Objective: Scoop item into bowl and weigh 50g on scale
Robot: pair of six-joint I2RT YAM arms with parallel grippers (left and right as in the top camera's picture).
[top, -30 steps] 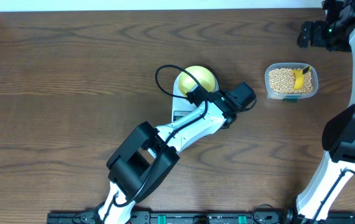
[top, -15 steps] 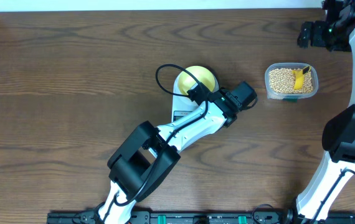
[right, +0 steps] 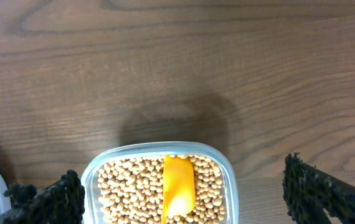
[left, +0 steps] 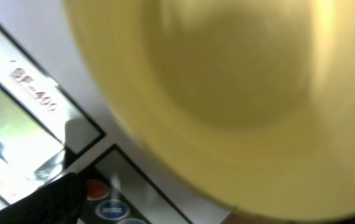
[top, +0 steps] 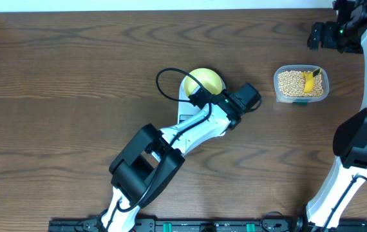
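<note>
The bowl (top: 204, 80) sits on the scale (left: 47, 106) at table centre. The left gripper (top: 197, 96) is at the bowl's 5 o'clock edge, so close that I cannot tell whether its jaws pinch the rim. The step looks like seating the bowl, which wants it centred on the platform with display and buttons left clear, then a straight lift away without nudging. The beans (top: 290, 84) fill a tub (top: 277, 90) at the bowl's 3 o'clock, with the scoop (top: 310, 81) lying in them. The right gripper (right: 187, 198) hangs spread wide at the tub's 1 o'clock.
</note>
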